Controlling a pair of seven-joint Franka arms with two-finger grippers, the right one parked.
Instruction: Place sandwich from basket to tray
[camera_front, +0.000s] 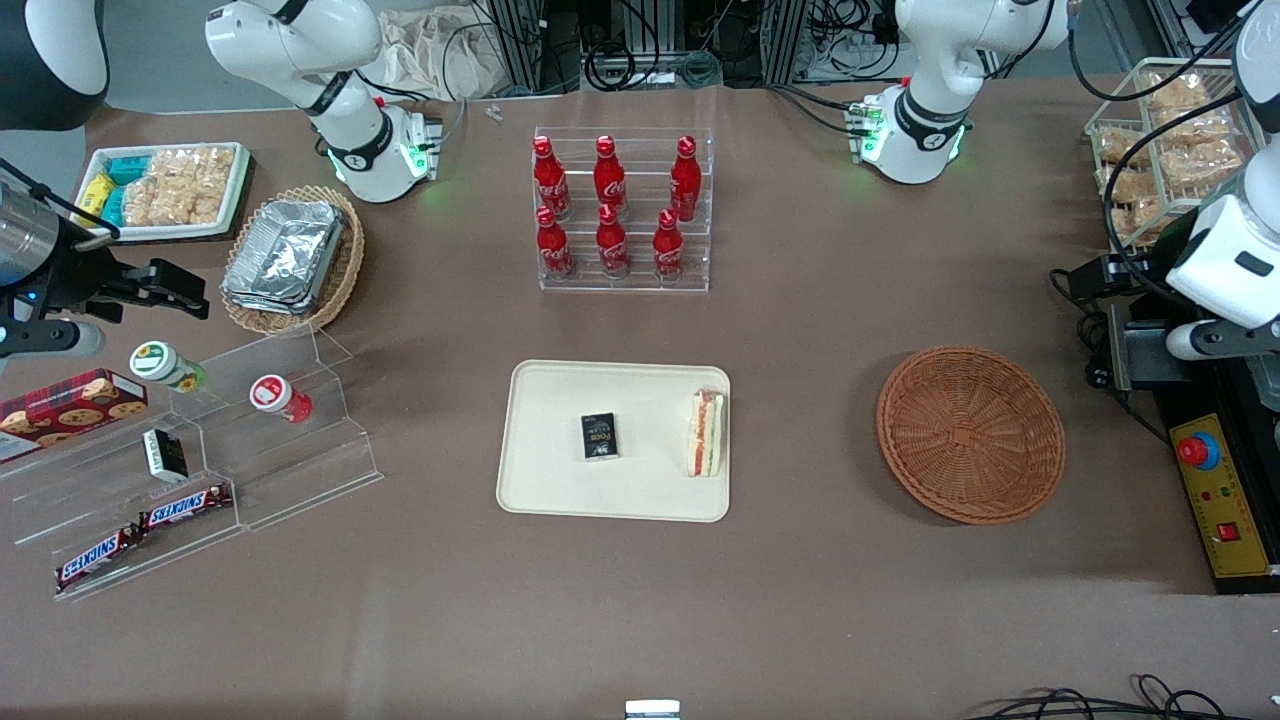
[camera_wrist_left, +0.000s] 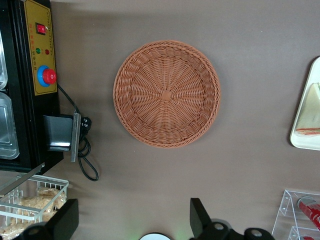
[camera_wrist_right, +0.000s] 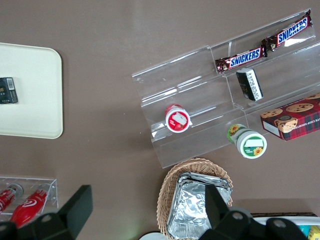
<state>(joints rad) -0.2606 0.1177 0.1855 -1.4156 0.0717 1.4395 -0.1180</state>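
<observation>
The small triangular white-bread sandwich with orange-red and green filling lies on the flat cream-beige rectangular plastic tray, along the tray's edge nearest the working arm's end of the table, apart from a small black box lying nearer the tray's middle. The round reddish-brown woven wicker basket sits beside the tray toward the working arm's end and holds nothing. The left arm's gripper hangs above the table near the basket, its two black fingers spread wide apart and grasping nothing
</observation>
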